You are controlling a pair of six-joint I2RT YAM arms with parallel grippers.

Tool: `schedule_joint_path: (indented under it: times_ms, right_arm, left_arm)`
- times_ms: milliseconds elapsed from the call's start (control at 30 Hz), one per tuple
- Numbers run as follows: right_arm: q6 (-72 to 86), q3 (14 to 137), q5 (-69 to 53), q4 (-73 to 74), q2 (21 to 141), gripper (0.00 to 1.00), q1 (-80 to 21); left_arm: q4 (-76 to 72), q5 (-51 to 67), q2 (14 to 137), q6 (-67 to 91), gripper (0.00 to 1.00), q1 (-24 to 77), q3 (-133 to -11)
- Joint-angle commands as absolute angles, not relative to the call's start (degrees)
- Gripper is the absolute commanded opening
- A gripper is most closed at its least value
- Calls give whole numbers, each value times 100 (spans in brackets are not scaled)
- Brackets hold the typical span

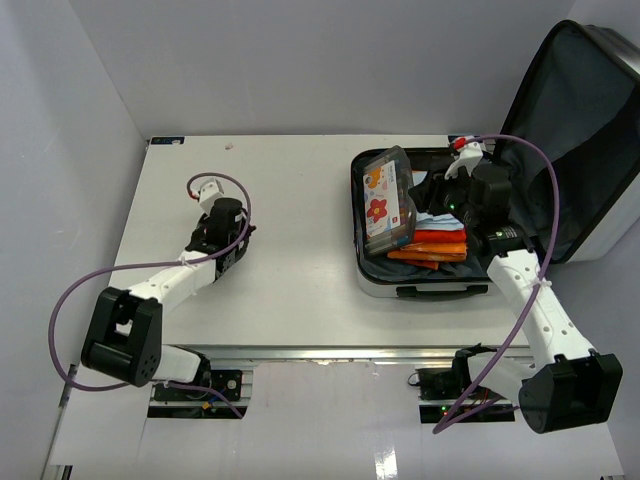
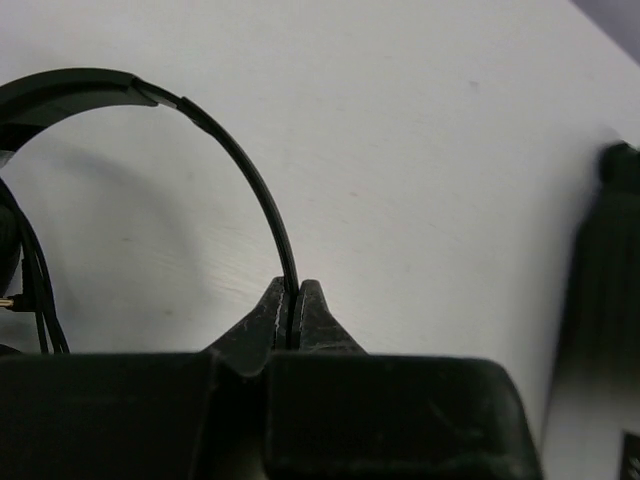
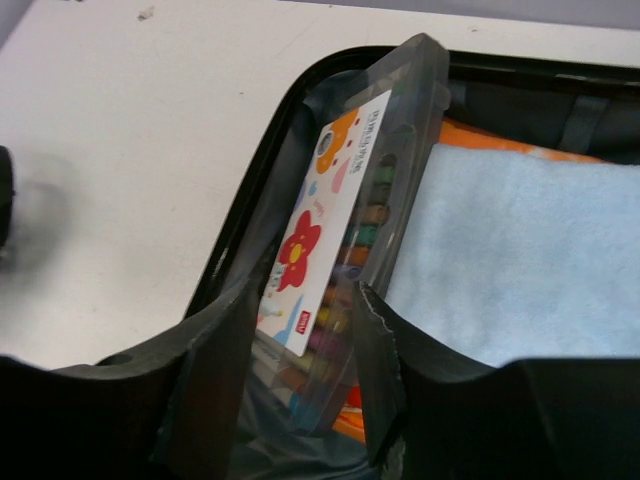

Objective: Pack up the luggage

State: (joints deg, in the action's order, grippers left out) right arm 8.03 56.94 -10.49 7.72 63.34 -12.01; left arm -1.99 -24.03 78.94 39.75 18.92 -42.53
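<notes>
The left gripper (image 2: pixel 293 296) has its jaws pressed together on the thin black headband (image 2: pixel 262 200) of a pair of headphones. It holds right at the tips, and the band arches away over the table (image 2: pixel 430 150). The right gripper (image 3: pixel 303 300) has its jaws spread to either side of the case (image 3: pixel 330 190), low on its near end; whether the pads press it or stand just off it I cannot tell. The case stands on edge, tilted, against the left wall of the luggage (image 1: pixel 420 288). The luggage lies open at the right of the table with its lid (image 1: pixel 585 120) propped up at its right side. Beside the case lies a blue towel (image 3: pixel 520 260) over an orange bundle (image 1: pixel 432 246). Two things could go wrong. The case leans on little (a wall on one side, soft cloth on the other), so if the right jaws drag on it in lifting off, it could tip flat across the towel or ride up over the rim. The left grip is a tip pinch on a slick, curved band, so a quick swing toward the luggage could let the headphones pivot or slip out.
</notes>
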Motion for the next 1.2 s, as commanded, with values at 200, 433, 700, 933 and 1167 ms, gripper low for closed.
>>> schedule_joint_path:
  times_ms: [200,433,700,933,1167]
  right_arm:
    - [2087,5448,-1704,-593,6502,68,-1581]
    - [2686,5900,-1103,-933,7020,75,-2511]
    - [2406,6885,-653,-821,8133,82,-3555]
    - [2353,7643,-571,-598,9128,83,-3867]
    - [2308,7898,-473,-522,9537,83,-4175]
  left_arm:
    - [-2420,-270,7146,3204,0,2312,-3679]
    - [-3267,285,6810,2890,0,2700,-3247]
    - [-4008,1430,6716,2325,0,2893,-2969]
    - [-4299,1938,6688,2015,0,3109,-2933]
    - [-4225,1888,6768,1858,0,3266,-3013]
